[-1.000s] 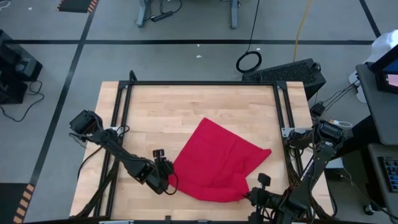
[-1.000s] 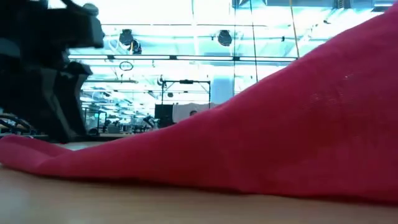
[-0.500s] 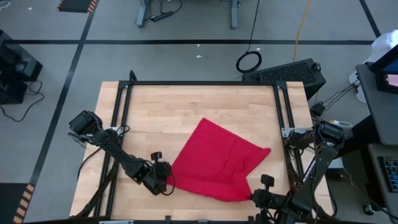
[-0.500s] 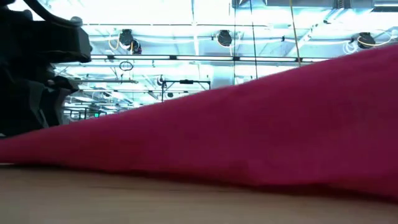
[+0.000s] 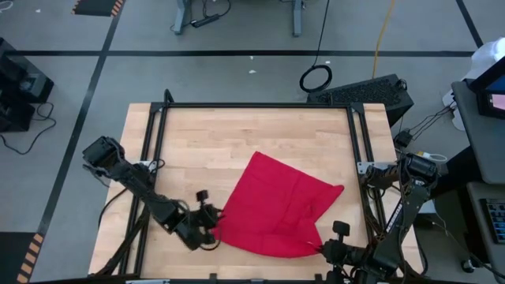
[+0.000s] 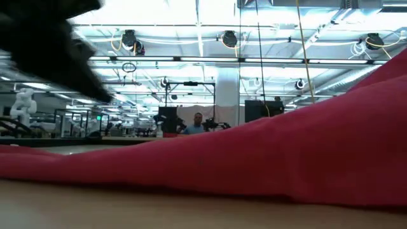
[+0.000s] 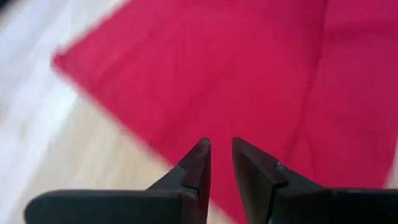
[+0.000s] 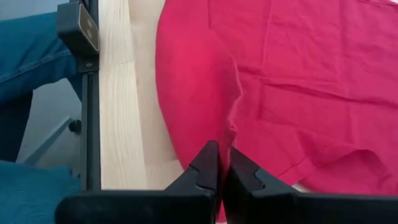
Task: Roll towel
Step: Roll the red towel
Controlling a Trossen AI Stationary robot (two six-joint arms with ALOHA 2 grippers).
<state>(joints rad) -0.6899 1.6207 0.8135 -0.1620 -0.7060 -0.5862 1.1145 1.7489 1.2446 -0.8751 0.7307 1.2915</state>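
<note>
Two arms in my feed, both at the near edge of the table [image 5: 205, 134]. The towel [image 5: 276, 205] lies spread on the wood, right of centre and toward the near side, turned so its corners point outward like a diamond, w/ a few creases across it. One corner points at the left arm, another at the right rail of the black frame [image 5: 252, 106] that borders the tabletop.

Left gripper [image 5: 211, 223] sits at the towel's left corner, just at the cloth edge. From the left wrist cam I see its fingers [image 7: 198, 167] standing a narrow gap apart over red cloth near the border w/ bare wood; that picture is smeared, so I can't tell if any cloth is caught between them or if they've got a real pinch.

Right gripper [image 5: 323, 248] is raised above the table at the towel's near right corner. Right wrist cam shows its fingers [image 8: 208, 163] pressed together on a raised ridge of red cloth, so it's pinching the towel there; the fabric puckers up into the tips, and a loose fold lies off to one side. Same cam also shows the frame rail [image 8: 90, 118] along the table edge, and beyond it blue denim, a person's leg [image 8: 31, 56] I think, off the table.

Low cam: the towel fills most of the foreground, rising from flat at one side to high at the other. A dark blurred arm part [image 6: 51, 44] hangs in the upper corner. Far back in the room a person [image 6: 199, 121] is seated, too small to tell more.
</note>
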